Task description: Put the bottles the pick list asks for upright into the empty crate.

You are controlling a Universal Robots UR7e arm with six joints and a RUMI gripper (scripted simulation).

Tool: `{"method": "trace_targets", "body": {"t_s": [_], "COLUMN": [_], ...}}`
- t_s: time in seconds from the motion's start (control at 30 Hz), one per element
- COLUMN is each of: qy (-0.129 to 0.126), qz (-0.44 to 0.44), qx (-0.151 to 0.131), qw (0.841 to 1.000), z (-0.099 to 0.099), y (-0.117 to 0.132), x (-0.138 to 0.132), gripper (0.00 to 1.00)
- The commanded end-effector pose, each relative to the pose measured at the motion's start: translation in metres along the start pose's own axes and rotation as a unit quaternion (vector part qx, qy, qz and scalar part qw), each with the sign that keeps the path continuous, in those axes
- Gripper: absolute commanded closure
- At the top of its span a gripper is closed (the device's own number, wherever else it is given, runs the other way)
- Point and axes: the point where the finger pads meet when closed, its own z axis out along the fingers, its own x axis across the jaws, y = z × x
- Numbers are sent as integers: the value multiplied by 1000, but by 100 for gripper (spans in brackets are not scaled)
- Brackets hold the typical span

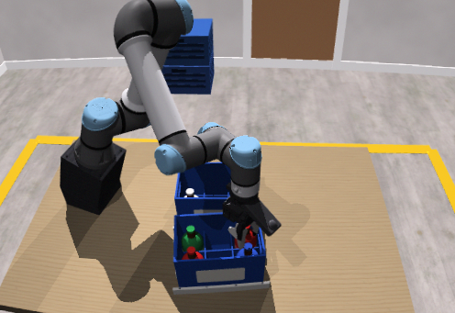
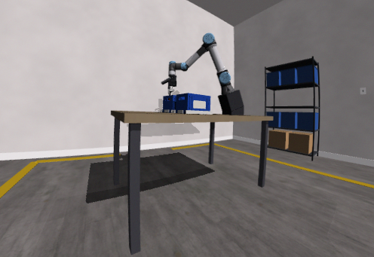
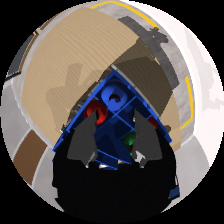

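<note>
My gripper is open and empty. It hangs just above the back right cell of the near blue crate. In that crate stand a green-capped bottle, a red-capped bottle at the front left, a red-capped bottle right by my fingers, and a blue-capped bottle. A red cap shows beside one finger in the wrist view. The far blue crate holds one white-capped bottle, upright.
A pale strip lies on the table against the near crate's front; its marks cannot be read. The arm's black base stands at the table's back left. A stack of blue crates stands on the floor behind. A shelf rack stands at the right wall.
</note>
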Motion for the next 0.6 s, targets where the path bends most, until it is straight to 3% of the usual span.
{"method": "trace_targets", "body": {"t_s": [0.0, 0.57], "qy": [0, 0], "qz": [0, 0], "qx": [1, 1], "qw": [1000, 1000], "z": [5, 25], "y": [-1, -1], "x": [0, 0], "gripper": [62, 62]}}
